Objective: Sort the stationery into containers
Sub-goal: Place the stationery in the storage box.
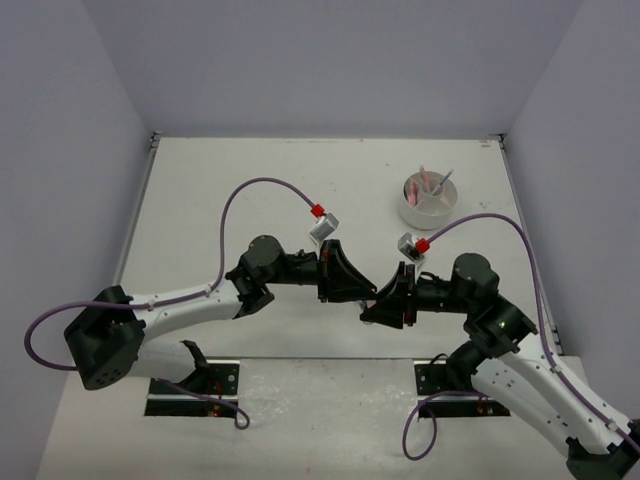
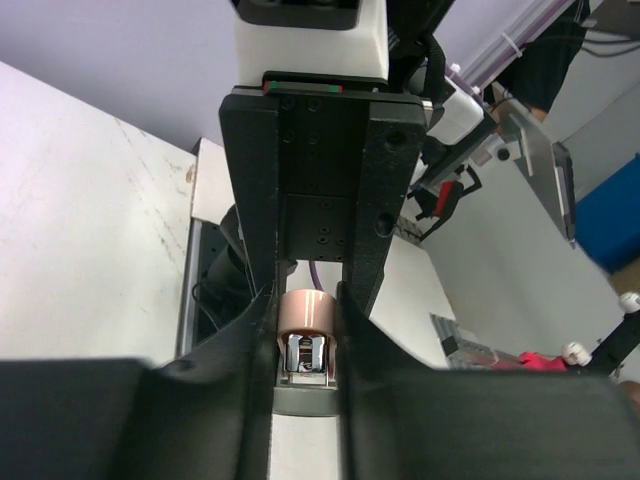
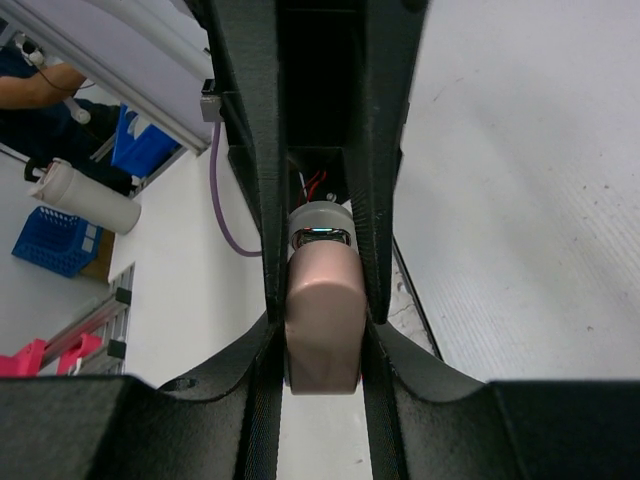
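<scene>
One piece of stationery, a small tan-pink block with a shiny metal band and a grey end, hangs above the middle of the table between both grippers. My right gripper is shut on its tan body. My left gripper comes from the opposite side, and its fingers press on both sides of the block's grey end. In the top view the left gripper and right gripper meet tip to tip and hide the block. The container, a white round tub, stands at the back right with pens upright in it.
The table's right edge runs just beyond the tub. Purple cables loop over both arms. The arm bases and their black mounting plates sit at the near edge.
</scene>
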{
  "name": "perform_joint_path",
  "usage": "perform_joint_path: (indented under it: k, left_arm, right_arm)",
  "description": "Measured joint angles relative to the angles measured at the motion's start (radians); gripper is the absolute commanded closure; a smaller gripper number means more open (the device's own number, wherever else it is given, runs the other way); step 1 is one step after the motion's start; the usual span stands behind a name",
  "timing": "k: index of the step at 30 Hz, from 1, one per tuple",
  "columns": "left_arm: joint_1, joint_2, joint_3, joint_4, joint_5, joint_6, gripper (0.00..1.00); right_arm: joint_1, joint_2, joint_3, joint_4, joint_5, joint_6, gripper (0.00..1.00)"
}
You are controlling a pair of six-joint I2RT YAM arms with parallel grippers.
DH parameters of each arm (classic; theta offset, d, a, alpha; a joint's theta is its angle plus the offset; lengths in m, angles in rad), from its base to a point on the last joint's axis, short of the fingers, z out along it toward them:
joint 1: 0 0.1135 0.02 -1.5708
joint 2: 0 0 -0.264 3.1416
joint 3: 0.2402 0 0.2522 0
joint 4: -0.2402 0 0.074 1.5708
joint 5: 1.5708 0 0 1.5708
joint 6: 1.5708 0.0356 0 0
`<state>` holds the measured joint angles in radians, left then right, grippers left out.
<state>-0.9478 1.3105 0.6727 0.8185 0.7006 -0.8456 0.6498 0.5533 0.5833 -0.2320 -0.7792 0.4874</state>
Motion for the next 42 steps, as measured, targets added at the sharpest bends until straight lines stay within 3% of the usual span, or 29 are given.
perform_joint_path:
  k: [1,4,5,9,13,18,24,32,42]
  left_arm:
    - [0.000,0.000,0.003,-0.001,0.003,0.001,1.00]
    - [-0.002,0.002,0.011,-0.003,0.007,0.002,1.00]
    - [-0.002,0.004,0.014,-0.003,0.007,0.001,1.00]
    - [-0.004,0.014,0.022,-0.015,0.007,0.004,1.00]
    - [-0.012,0.027,0.092,-0.163,-0.059,0.081,1.00]
    - [-0.014,0.076,0.330,-0.418,-0.274,0.259,1.00]
    - [0.044,0.215,0.578,-0.524,-0.388,0.426,1.00]
    - [0.111,0.603,0.861,-0.503,-0.227,0.642,1.00]
    - [0.108,0.975,1.176,-0.425,-0.052,0.892,1.00]
  right_arm:
    - [0.000,0.000,0.002,-0.003,-0.001,-0.001,1.00]
    - [0.000,-0.001,0.010,-0.011,0.001,-0.002,0.99]
    - [0.000,-0.003,0.011,-0.014,0.002,-0.002,0.88]
    - [0.000,-0.007,0.012,-0.028,0.023,0.000,0.03]
    - [0.000,-0.016,0.025,-0.068,0.153,0.023,0.01]
    - [0.002,-0.030,0.098,-0.235,0.501,0.098,0.01]
    - [0.000,-0.111,0.161,-0.428,0.768,0.184,0.01]
    - [0.000,-0.250,0.356,-0.725,1.044,0.269,0.01]
    - [0.000,-0.346,0.592,-0.901,1.144,0.237,0.01]
